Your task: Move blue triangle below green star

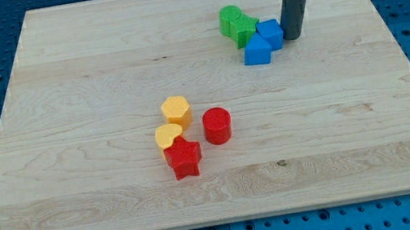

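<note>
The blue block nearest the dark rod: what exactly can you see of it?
The blue block is a small, chunky solid piece, seemingly plastic, matte and evenly coloured; its exact shape is hard to make out. It lies flat on the wooden board, near the view's top right. My tip rests against its right side. A second blue piece touches it at lower left, and a green block presses in from the left.
</note>
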Tool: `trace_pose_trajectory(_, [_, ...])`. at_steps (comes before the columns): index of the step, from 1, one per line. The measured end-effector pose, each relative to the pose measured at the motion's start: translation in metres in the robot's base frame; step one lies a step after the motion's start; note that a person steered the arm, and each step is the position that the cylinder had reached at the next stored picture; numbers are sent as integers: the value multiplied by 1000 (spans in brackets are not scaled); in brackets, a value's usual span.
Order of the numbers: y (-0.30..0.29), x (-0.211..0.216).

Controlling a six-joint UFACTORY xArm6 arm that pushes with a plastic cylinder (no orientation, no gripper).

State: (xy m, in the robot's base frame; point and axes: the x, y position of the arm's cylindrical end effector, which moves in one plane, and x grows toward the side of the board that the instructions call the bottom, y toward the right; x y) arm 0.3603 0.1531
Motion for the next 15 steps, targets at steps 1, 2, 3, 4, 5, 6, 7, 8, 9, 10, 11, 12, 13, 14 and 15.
trace_pose_trajectory(1, [7, 21])
trace_pose_trajectory(2, [-19, 27])
trace_pose_trajectory(3, [-65, 27])
trace_pose_trajectory(4, [-102, 27])
trace_pose_trajectory(5, [-109, 34])
trace_pose_trajectory(6, [-112, 55])
trace_pose_trajectory(7, [-129, 65])
trace_pose_trajectory(8, [-178, 65])
trace_pose_trajectory(9, [-202, 65])
trace_pose_trajectory(10, [-202, 65])
trace_pose_trajectory(11, [-202, 54])
trace_pose_trajectory(12, [-201, 38])
trace_pose_trajectory(13, [-197, 38])
trace_pose_trajectory(14, [-191, 53])
trace_pose_trajectory(15, [-177, 55])
